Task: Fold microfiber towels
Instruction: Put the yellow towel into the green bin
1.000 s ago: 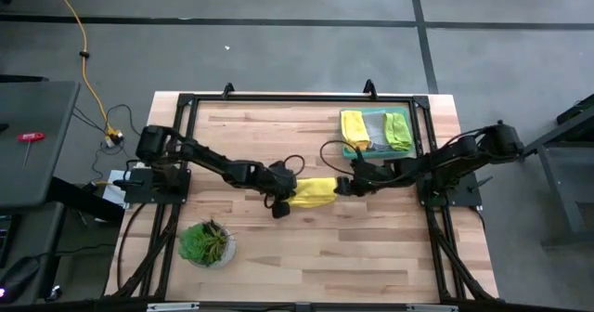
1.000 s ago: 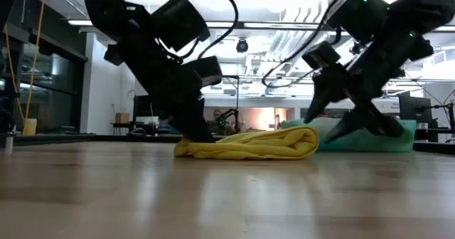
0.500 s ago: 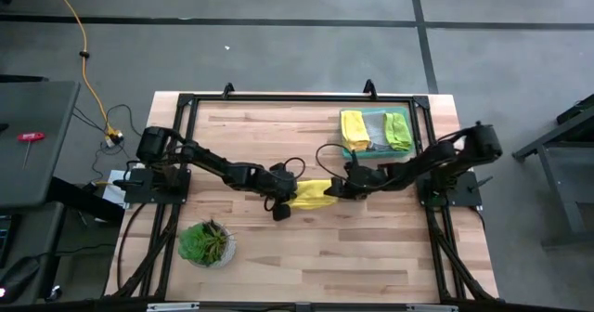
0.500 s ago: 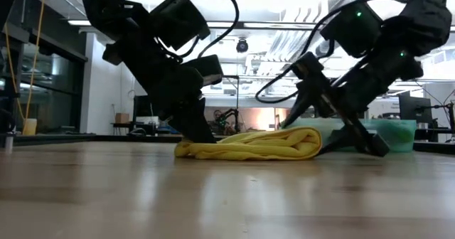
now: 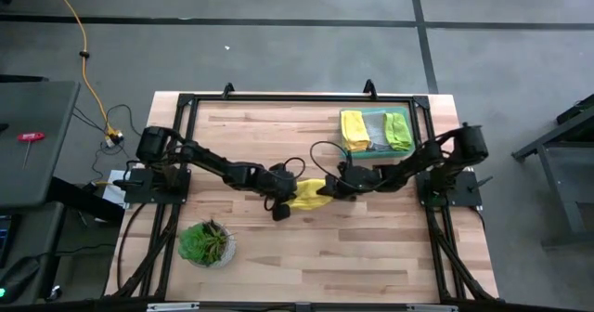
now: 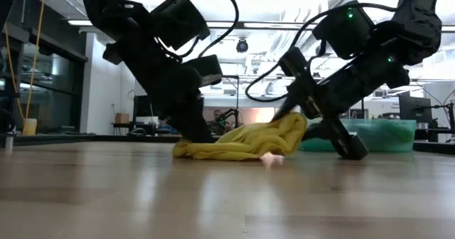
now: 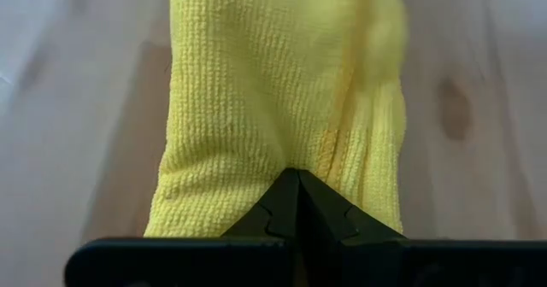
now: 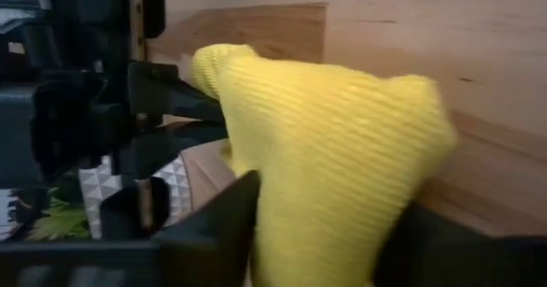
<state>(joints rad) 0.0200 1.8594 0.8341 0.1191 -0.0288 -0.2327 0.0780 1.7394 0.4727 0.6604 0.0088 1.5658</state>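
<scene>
Right gripper (image 6: 288, 118) advanced, yellow towel (image 6: 242, 143) bunched (lifted) — not yet gripped

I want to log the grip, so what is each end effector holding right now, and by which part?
Only the left holds the yellow towel: the left end effector is shut on its one end, the right end effector is still closing on the opposite, folded end.

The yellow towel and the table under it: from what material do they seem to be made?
The yellow towel looks like soft knitted microfiber with a matte finish: fine ribbed loops show and it bunches limply between the left claw and the right claw. The table looks like light wood planks, smooth, perhaps sealed: grain lines and a faint sheen show.
</scene>
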